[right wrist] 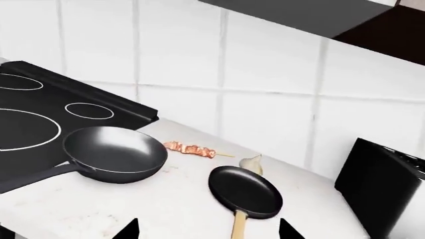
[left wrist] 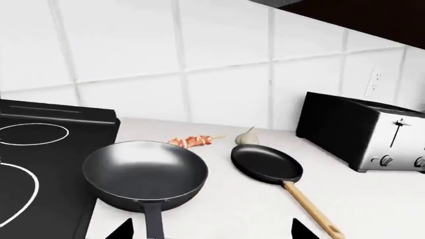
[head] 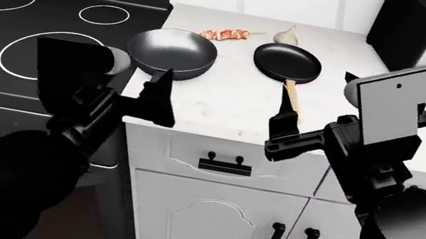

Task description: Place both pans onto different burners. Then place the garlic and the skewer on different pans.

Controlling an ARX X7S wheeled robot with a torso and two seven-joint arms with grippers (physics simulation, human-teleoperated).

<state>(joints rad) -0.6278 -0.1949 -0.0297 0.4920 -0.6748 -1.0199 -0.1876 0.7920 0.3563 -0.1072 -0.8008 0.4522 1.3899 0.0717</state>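
Sitting side by side on the white tabletop, both pans wait; the left tool and right tool hang released, holding nothing.

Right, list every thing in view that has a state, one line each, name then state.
deeper pan: upright, empty, on the counter beside the stovetop, on no burner.
shallower pan: upright, empty, on the counter.
skewer: lying on the counter, in no pan.
garlic: on the counter, in no pan.
burners: bare.
left gripper: open, holding nothing.
right gripper: open, holding nothing.
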